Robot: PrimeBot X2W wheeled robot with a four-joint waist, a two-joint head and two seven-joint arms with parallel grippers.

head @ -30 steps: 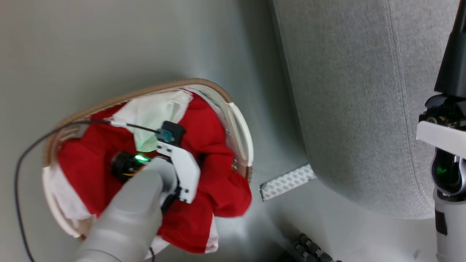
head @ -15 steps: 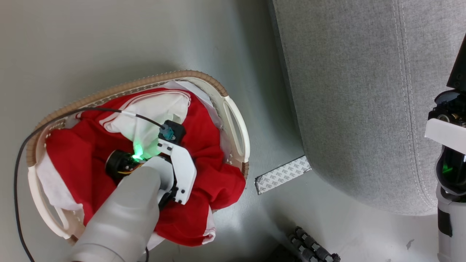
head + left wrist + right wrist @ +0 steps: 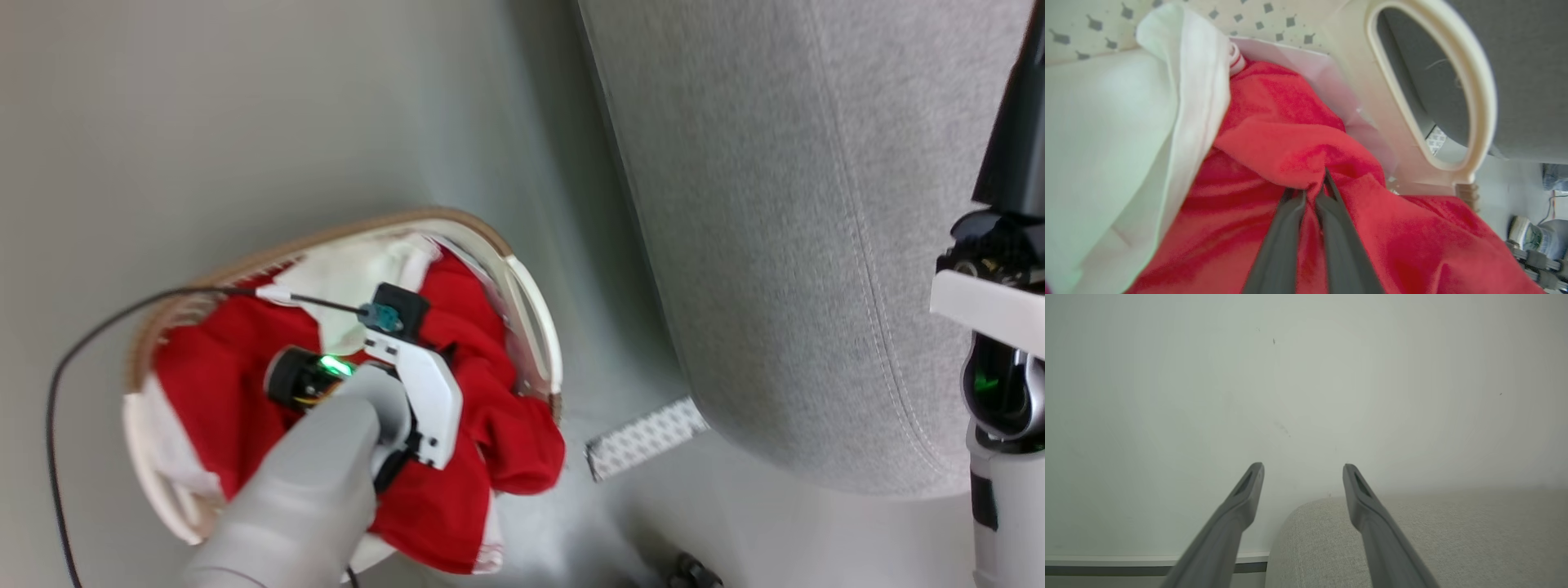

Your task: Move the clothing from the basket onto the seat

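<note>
The red clothing (image 3: 482, 359) with its white panel (image 3: 351, 278) fills the cream basket (image 3: 535, 322) on the floor at lower left of the head view. My left arm reaches down into it, and in the left wrist view my left gripper (image 3: 1312, 190) is shut on a bunched fold of the red clothing (image 3: 1290, 143) near the basket's slotted handle (image 3: 1478, 81). The grey seat (image 3: 775, 204) stands to the right of the basket. My right gripper (image 3: 1302, 469) is open and empty above the seat (image 3: 1412, 539), facing a pale wall.
A strip of patterned tape (image 3: 645, 437) lies on the floor between basket and seat. A black cable (image 3: 98, 327) runs from my left wrist over the basket's rim. The right arm (image 3: 1004, 343) stands at the right edge. Dark ridged objects (image 3: 1531, 257) lie on the floor.
The head view has shifted, so the basket sits differently in the picture. The left arm stays down in the clothing; the red fabric looks more bunched around it than half a second ago.
</note>
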